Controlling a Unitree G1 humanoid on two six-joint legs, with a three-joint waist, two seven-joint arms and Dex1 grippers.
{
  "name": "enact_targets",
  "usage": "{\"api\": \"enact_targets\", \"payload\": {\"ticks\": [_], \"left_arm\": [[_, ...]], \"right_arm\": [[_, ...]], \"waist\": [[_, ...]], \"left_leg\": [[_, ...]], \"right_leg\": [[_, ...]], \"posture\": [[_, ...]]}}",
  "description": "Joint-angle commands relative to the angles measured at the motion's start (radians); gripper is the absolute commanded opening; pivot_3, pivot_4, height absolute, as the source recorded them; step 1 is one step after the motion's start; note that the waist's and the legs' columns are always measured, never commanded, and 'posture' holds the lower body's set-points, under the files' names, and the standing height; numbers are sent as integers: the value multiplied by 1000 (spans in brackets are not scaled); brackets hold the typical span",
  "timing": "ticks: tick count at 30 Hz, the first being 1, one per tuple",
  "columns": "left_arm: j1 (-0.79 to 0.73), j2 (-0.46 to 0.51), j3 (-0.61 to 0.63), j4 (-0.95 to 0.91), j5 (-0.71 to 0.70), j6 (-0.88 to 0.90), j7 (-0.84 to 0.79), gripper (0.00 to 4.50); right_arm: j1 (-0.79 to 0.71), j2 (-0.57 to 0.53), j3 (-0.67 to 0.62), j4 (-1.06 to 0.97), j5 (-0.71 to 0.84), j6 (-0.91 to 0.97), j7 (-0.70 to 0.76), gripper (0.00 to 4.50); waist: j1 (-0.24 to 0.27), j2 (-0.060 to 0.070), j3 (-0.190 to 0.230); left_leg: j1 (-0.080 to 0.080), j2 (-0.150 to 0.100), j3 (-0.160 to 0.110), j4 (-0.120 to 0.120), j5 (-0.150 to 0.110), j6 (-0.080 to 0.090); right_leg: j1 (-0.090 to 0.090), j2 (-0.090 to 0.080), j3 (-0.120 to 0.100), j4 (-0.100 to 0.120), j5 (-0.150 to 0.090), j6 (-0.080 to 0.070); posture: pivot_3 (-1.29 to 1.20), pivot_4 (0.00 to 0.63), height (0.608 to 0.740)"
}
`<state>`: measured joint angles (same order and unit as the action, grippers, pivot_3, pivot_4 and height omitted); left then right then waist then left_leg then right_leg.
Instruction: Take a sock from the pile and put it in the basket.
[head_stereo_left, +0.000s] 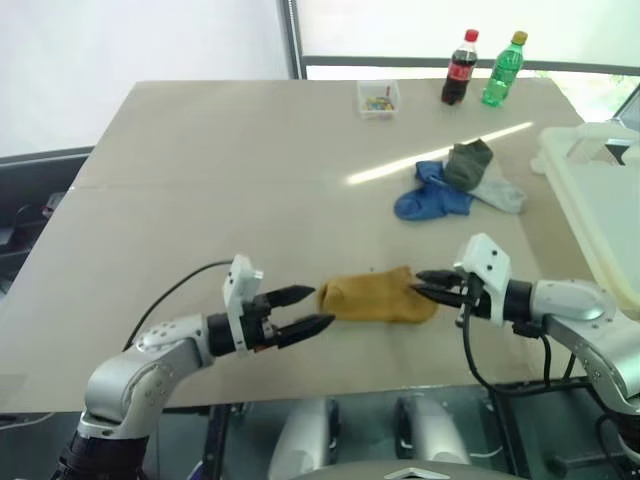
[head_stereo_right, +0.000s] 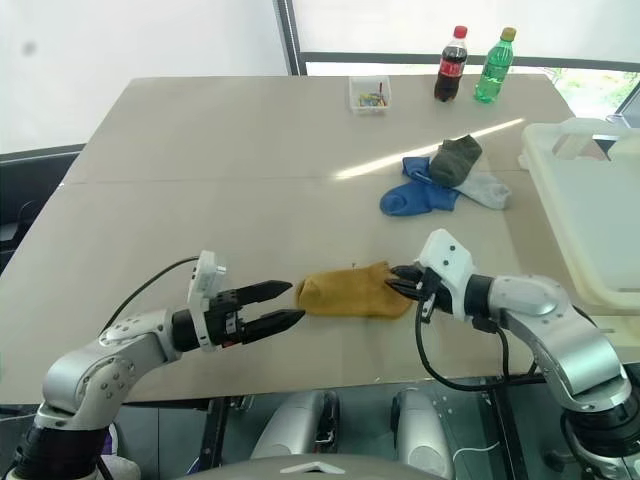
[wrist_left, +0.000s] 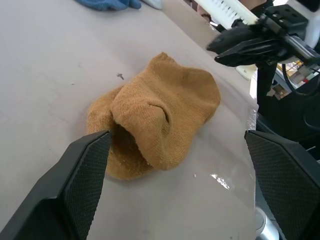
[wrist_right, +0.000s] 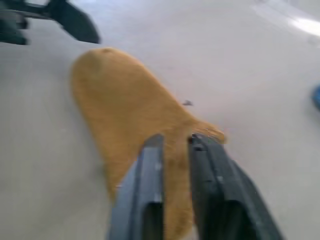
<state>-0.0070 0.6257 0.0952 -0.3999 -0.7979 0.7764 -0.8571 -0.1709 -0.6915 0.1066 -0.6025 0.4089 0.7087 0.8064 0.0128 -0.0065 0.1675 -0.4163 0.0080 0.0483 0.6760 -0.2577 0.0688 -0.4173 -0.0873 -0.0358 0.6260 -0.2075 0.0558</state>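
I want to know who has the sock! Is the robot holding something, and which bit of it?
The right gripper holds nothing; it is nearly shut above one end of the yellow sock. The left gripper is open and holds nothing.

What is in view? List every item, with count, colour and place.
table: one, beige, under everything.
yellow sock: one, mustard, near edge, between the pincers.
pile: three socks, blue, olive-grey, light grey, right of centre.
basket: one, cream-white, right edge.
cola bottle: one, dark with red cap, far edge.
green bottle: one, yellow cap, beside the cola.
clear box: one, small, far edge, coloured bits inside.
left pincer: black, open, at the sock's left end.
right pincer: black, nearly shut, above the sock's right end.
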Motion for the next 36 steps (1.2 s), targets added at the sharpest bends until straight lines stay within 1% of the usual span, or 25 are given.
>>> {"api": "enact_targets", "payload": {"ticks": [1, 5, 9, 10, 13, 16, 19, 22, 26, 28, 29, 32, 34, 36], "left_arm": [[-41, -17, -32, 13, -36, 59, 15, 4500], [-78, -23, -77, 39, -26, 75, -6, 4500], [-81, -38, -42, 38, -76, 77, -25, 4500], [-82, -46, -21, 35, -98, 75, -26, 4500], [-89, -54, 87, 21, -253, 124, -16, 4500], [-69, -25, 102, -6, -308, 155, -41, 4500], [-64, -9, 73, -21, -304, 163, -47, 4500], [-79, -20, 37, -9, -281, 164, -31, 4500], [-114, -33, -87, 56, -139, 160, 41, 4500], [-129, -50, -106, 88, -114, 180, 85, 4500], [-128, -56, -111, 100, -86, 162, 97, 4500], [-115, -70, -84, 93, -82, 116, 76, 4500], [-100, -88, -44, 53, -120, 67, 31, 4500], [-97, -95, 13, 29, -204, 92, 32, 4500]], "right_arm": [[-23, 40, 72, 48, -37, -72, 1, 42], [-60, 92, 164, 207, -128, -154, -9, 42], [-84, 119, 233, 335, -214, -235, -3, 42], [-88, 124, 238, 343, -221, -244, -1, 42], [-98, 136, 235, 344, -223, -246, 0, 42], [-95, 138, 231, 347, -227, -252, 2, 42], [-94, 139, 232, 352, -235, -255, 4, 42], [-96, 143, 229, 349, -238, -250, 3, 42], [-98, 143, 224, 337, -235, -240, 4, 42], [-98, 143, 221, 333, -235, -238, 6, 42], [-96, 142, 220, 330, -234, -238, 6, 42], [-91, 140, 211, 319, -228, -245, 10, 42], [-87, 156, 188, 302, -203, -265, 9, 42], [-82, 180, 145, 259, -146, -259, 6, 42]], "waist": [[0, 0, 0], [-2, 0, 0], [-1, 0, 0], [-3, -1, 0], [-4, -2, -1], [-7, -2, -2], [-7, -2, -2], [-8, -2, -2], [-6, -2, -2], [-7, -2, -2], [-7, -2, -2], [-7, -2, -2], [-7, -2, -2], [-5, -2, -2]], "left_leg": [[0, 0, 0, 0, 0, 0], [0, 0, 1, 0, 0, 0], [0, 0, 0, 0, 2, -4], [0, 0, 0, 0, 2, -4], [1, 1, 0, 0, 2, -4], [3, 1, 0, 1, 2, -3], [3, 1, 0, 1, 2, -4], [3, 1, 0, 1, 2, -4], [3, 1, 0, 1, 2, -4], [3, 1, 0, 1, 2, -4], [3, 1, 0, 1, 2, -4], [3, 1, 0, 1, 2, -4], [3, 1, 0, 1, 2, -4], [2, 1, 0, 1, 2, -4]], "right_leg": [[0, 0, 0, 0, 0, 0], [1, 1, 0, 0, 0, 0], [1, 1, 1, 0, 0, 0], [0, 1, 1, 0, 0, 0], [2, 1, 1, 0, 0, 0], [2, 2, 0, 1, 0, 0], [2, 1, 1, 1, 0, 0], [3, 1, 1, 1, 0, 0], [3, 2, 1, 1, 0, 0], [3, 2, 1, 1, 0, 0], [3, 2, 1, 1, 0, 0], [3, 2, 1, 1, 0, 0], [2, 2, 1, 1, 0, 0], [2, 1, 1, 1, 0, 0]], "posture": [[0, 150, 732], [0, 150, 732], [0, 150, 732], [0, 150, 732], [0, 150, 732], [0, 150, 732], [0, 150, 732], [0, 150, 732], [0, 150, 732], [0, 150, 732], [0, 150, 732], [0, 150, 732], [0, 150, 732], [0, 150, 732]]}}
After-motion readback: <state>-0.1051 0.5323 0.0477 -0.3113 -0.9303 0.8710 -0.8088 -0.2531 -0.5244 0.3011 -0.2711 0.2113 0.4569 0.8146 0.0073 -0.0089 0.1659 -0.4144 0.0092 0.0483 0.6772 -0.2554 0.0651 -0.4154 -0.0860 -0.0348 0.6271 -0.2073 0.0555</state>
